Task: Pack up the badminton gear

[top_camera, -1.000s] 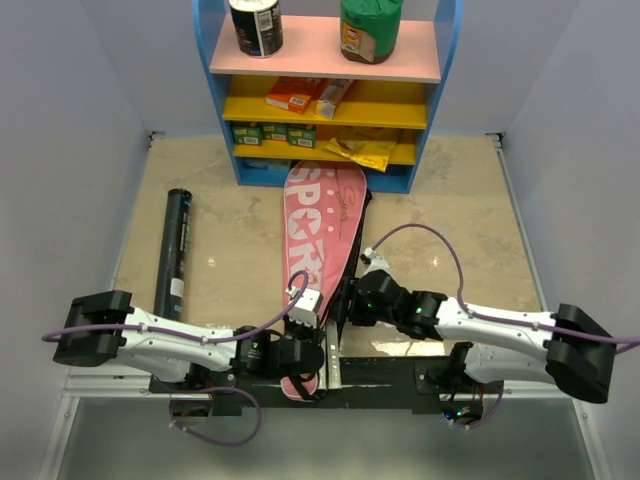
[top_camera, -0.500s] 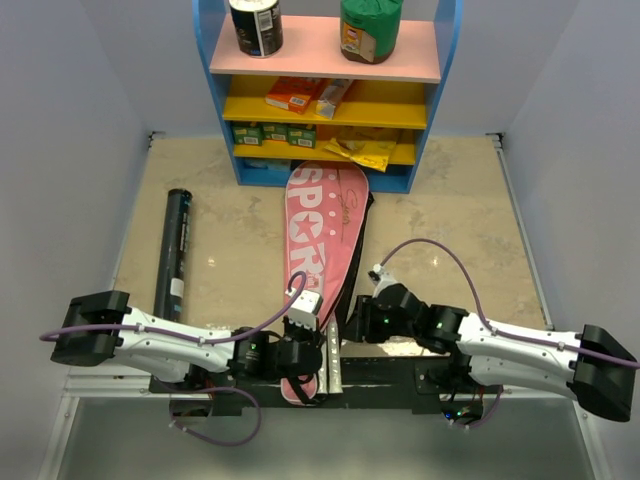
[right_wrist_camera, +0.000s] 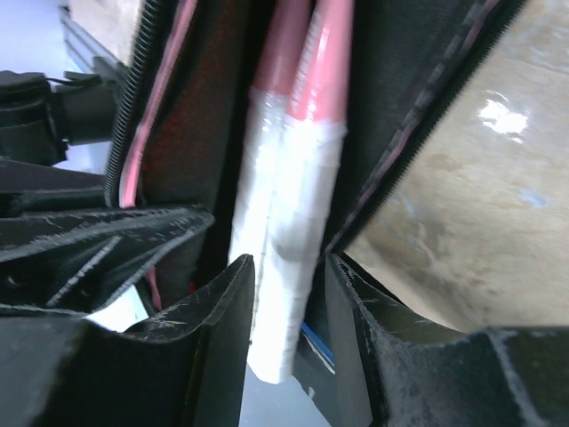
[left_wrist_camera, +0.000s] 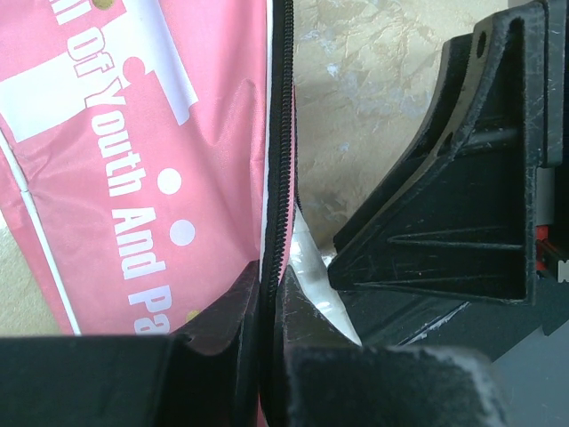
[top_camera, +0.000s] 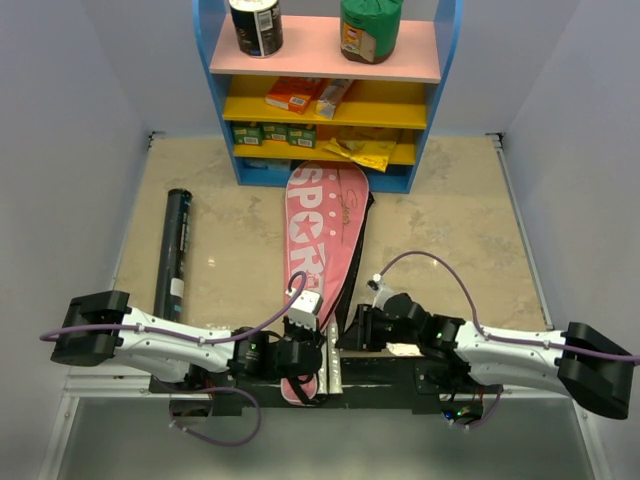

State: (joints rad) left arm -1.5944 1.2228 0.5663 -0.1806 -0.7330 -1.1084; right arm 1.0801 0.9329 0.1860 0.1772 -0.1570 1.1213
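The large pink racket bag lies lengthwise in the middle of the table, its narrow end at the near edge. My left gripper is shut on the black zipper edge of the bag at that end. My right gripper is beside it on the right. Its jaws are closing around the two white racket handles, which stick out of the open bag. The pink shafts run into the bag. The long black tube lies on the table at left. No shuttlecocks are in view.
The blue-yellow shelf unit stands at the back, touching the bag's wide end, with small boxes, packets and two jars on top. A metal rail runs along the near edge under both grippers. Walls close in left and right.
My right gripper has drawn back toward the near edge, and its arm has swung lower. The left gripper and the bag stay almost still.
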